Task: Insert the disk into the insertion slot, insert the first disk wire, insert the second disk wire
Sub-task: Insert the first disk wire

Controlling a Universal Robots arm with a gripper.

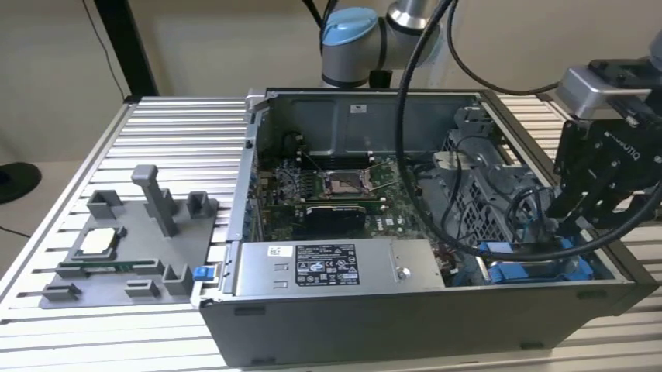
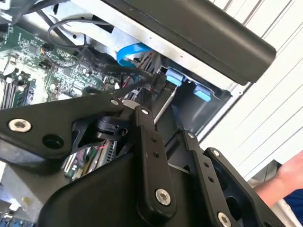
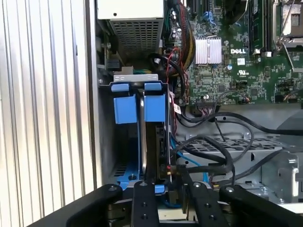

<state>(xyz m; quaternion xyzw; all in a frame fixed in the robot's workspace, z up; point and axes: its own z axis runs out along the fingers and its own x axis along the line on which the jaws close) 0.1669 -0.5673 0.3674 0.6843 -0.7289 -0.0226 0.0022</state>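
Hanging over the corner of the open computer case (image 1: 414,329) at the exterior view's right, the gripper (image 1: 569,213) reached down into the insertion slot (image 3: 105,151). Whether it was open, closed or gripping anything could not be told: in both wrist views its black linkages ran together toward a knot of black wires (image 3: 222,156) just beside the slot, and the tips were lost among them.

The disk (image 3: 143,142) stood on edge inside the slot, seen as a thin silver strip in the first wrist view, with the two square tabs of its blue frame (image 3: 155,106) side by side at the end nearer the power-supply box (image 3: 135,28). In the exterior view the same blue plastic (image 1: 532,271) showed low in the case, directly under the gripper.

The motherboard (image 1: 331,194) lay on the case floor, toward the exterior view's left of the slot. A light blue flat cable (image 2: 132,51) looped near the case wall in the second wrist view, and a person's hand (image 2: 289,177) showed at the picture's edge, outside the case. On the ribbed metal table (image 1: 186,132), a grey fixture (image 1: 135,248) stood right beside the case, at the exterior view's left
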